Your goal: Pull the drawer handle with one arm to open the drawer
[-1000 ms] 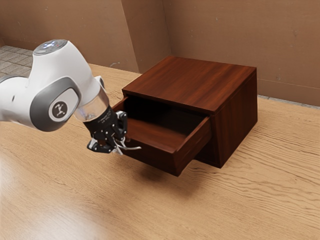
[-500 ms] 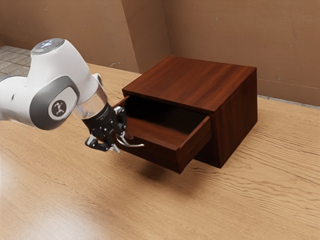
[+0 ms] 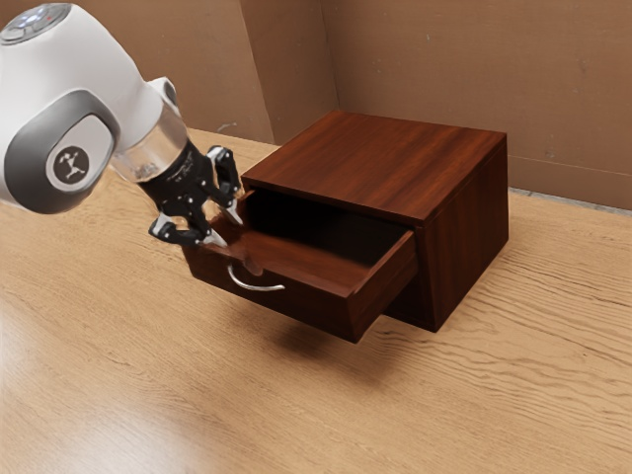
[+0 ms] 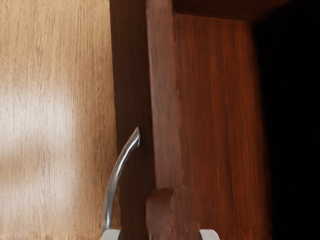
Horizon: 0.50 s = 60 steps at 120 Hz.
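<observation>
Beneath the gripper (image 3: 197, 219), the handle (image 4: 116, 182) hangs ungrasped.

The top edge of the drawer front (image 4: 162, 110) runs straight under the tool (image 4: 159, 235) as a reddish wooden strip, with a rounded, blurred bulge nearest the hand. The tool's two pale fingertips (image 4: 111, 234) stand wide apart, one to each side of that strip. On the outer fingertip's side the curved silver handle (image 4: 117, 185) arcs off the drawer's dark face, and the pale worktop (image 4: 50, 125) lies past it. On the inner fingertip's side lies the drawer floor (image 4: 215, 125), then deep shadow.
</observation>
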Each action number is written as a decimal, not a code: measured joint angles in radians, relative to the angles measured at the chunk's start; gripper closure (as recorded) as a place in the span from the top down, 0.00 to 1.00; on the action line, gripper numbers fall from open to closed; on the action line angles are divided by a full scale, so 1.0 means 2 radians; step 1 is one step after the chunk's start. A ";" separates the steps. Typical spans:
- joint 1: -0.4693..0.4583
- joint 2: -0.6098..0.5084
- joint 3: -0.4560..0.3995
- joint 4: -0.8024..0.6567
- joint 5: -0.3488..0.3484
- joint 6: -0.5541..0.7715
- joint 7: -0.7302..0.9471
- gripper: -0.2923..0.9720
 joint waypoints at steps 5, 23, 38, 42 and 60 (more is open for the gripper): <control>-0.006 0.006 0.001 0.061 0.000 -0.045 -0.001 0.47; -0.066 0.033 0.045 0.153 0.000 -0.198 -0.003 0.62; -0.087 0.035 0.057 0.138 -0.008 -0.259 -0.010 0.69; -0.091 0.034 0.057 0.127 -0.009 -0.269 -0.012 0.70; -0.115 0.025 0.056 0.087 -0.008 -0.296 -0.021 0.73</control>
